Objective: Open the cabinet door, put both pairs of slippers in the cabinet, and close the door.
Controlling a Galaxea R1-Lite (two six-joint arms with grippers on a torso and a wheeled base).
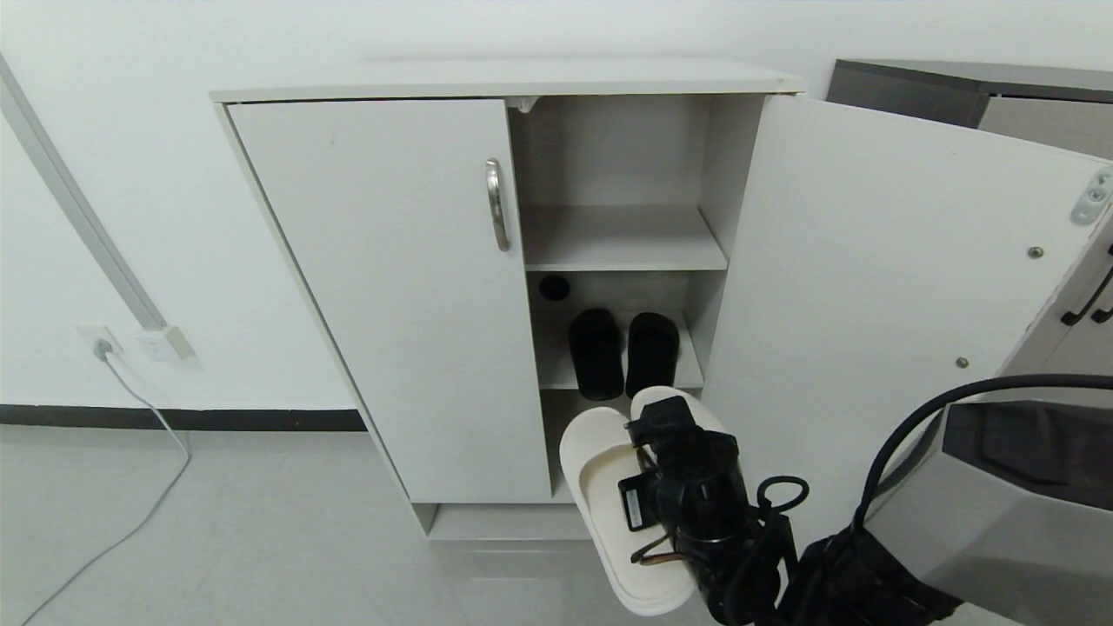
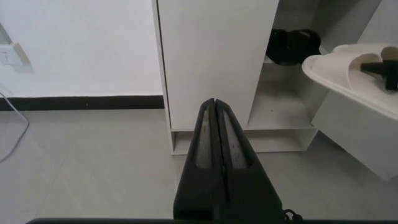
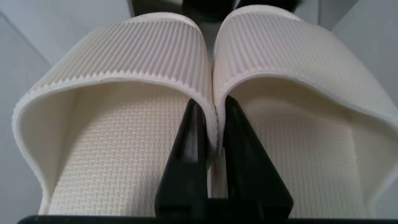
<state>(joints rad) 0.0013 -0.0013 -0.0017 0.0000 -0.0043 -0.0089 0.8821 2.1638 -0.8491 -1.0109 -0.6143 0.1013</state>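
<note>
The white cabinet [image 1: 504, 80] stands against the wall with its right door [image 1: 869, 296] swung wide and its left door [image 1: 391, 296] shut. The black slippers [image 1: 623, 352] lie side by side on the lower shelf [image 1: 691, 376], so one pair is stowed. The white slippers [image 1: 600, 487] hang before the opening, toes toward the cabinet, with the right pincer [image 1: 665, 426] pinching their two adjoining strap edges together. The left pincer [image 2: 213, 112] is pressed together on nothing, low before the cabinet. The step in hand looks like placing the second pair. The next move probably calls for carrying it forward onto a free level, clear of the shelf edge and door, then spreading the pincer. Closing the door remains.
</note>
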